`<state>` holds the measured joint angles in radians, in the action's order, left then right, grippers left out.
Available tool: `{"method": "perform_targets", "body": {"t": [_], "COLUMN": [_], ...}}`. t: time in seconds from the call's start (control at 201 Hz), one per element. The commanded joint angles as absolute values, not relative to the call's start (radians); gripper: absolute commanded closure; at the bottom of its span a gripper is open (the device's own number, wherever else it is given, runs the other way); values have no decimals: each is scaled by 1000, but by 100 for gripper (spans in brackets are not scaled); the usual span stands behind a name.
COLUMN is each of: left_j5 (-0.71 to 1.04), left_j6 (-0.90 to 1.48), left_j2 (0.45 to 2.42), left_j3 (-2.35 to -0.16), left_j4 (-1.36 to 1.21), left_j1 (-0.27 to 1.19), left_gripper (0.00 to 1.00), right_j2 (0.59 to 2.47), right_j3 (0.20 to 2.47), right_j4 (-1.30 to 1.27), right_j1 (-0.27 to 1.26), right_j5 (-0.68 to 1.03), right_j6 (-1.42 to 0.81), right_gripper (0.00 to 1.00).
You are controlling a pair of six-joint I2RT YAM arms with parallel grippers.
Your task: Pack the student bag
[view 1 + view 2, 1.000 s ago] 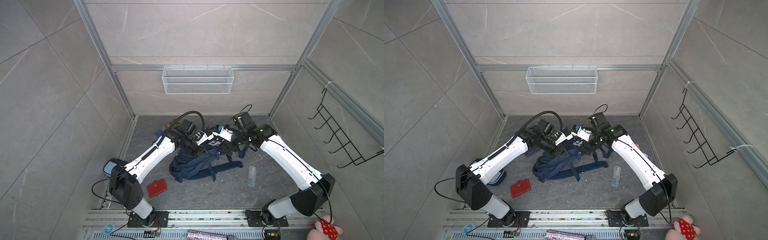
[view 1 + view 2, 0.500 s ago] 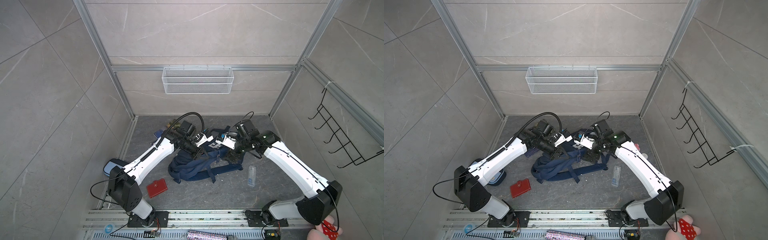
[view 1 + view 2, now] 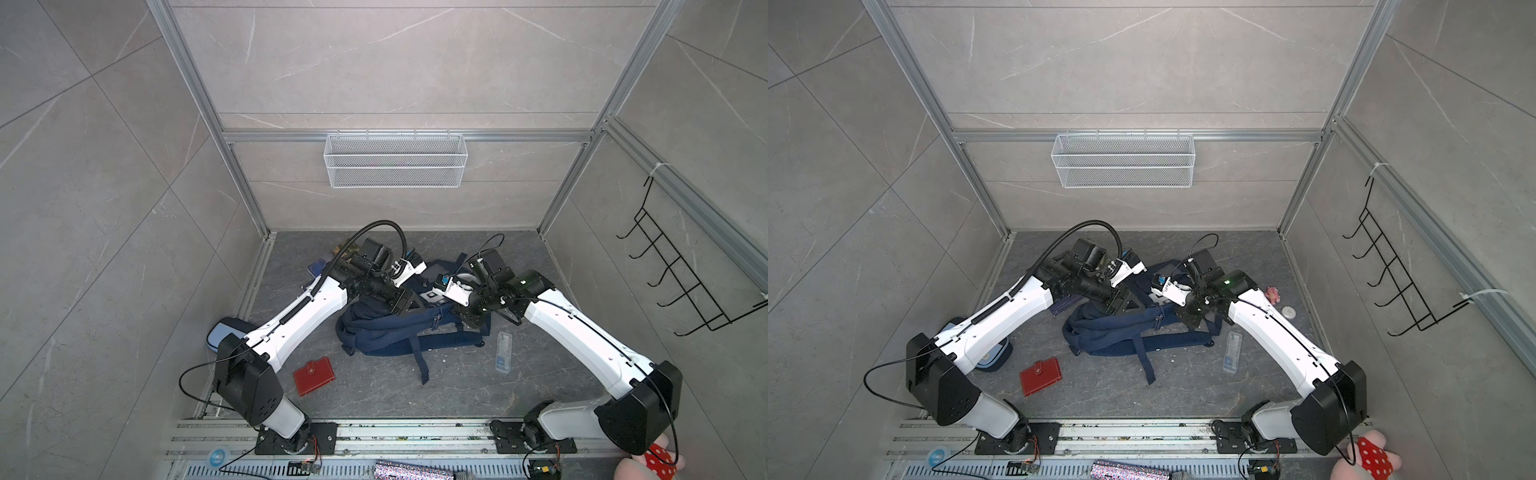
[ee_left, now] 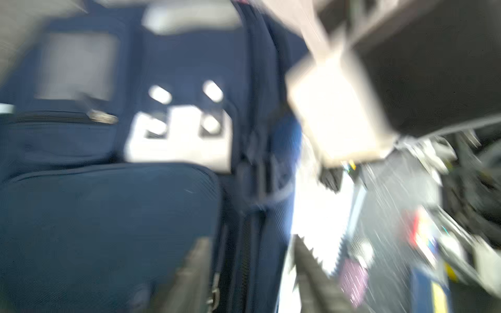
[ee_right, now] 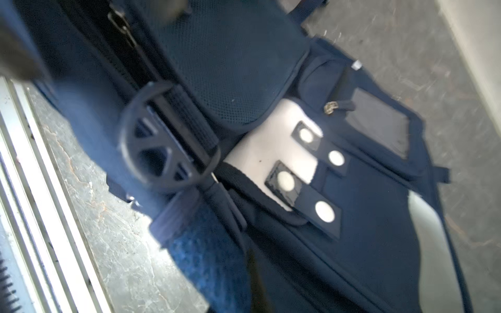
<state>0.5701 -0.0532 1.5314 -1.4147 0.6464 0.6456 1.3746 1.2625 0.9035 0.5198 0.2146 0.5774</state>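
The student bag (image 3: 386, 332) (image 3: 1113, 328), a navy backpack, lies slumped mid-floor with its straps trailing toward the front. My left gripper (image 3: 402, 305) (image 3: 1121, 305) hangs over the bag's upper left part. The blurred left wrist view shows this gripper (image 4: 252, 273) open, its fingers (image 4: 195, 271) apart over the bag (image 4: 108, 216) along a zip line. At the bag's right end sits my right gripper (image 3: 471, 320) (image 3: 1190, 318). In the right wrist view this gripper (image 5: 252, 284) is shut, with only a little of it showing against the bag's (image 5: 366, 257) fabric.
A red wallet (image 3: 313, 376) lies front left and a clear plastic case (image 3: 503, 351) lies right of the bag. A light-blue pencil case (image 3: 992, 357) sits under the left arm, with a dark book (image 3: 318, 268) behind it. A wire basket (image 3: 395, 160) hangs on the back wall and a hook rack (image 3: 681, 282) on the right wall.
My left gripper has opened. My right gripper has moved right and down to the bag's right end and shut there. The bag's top has sunk lower.
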Motion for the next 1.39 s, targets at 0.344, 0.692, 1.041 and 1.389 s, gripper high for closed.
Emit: {"method": "perform_targets", "body": {"t": [0.344,0.692,1.041,1.389], "left_j5": [149,88,47,29], "left_j6": [309,388,399,400], "left_j2": [1200,1320,1349,1382], "left_j3": [-1107,-1001,-959,-960], "left_j4": [246,-20,-51,-80], "left_j1": [945,987,1012,1012], "left_gripper": [53,72,72,88], "right_j2": [1246,1282,1274,1264], "right_j3": [1270,1338,1342,1341], "right_j4": [918,986,1003,1003], "right_j1": [483,482,481,482], "right_j5": [287,320,354,367], "right_j6": [422,418,401,402], "right_gripper": [100,100,100,100]}}
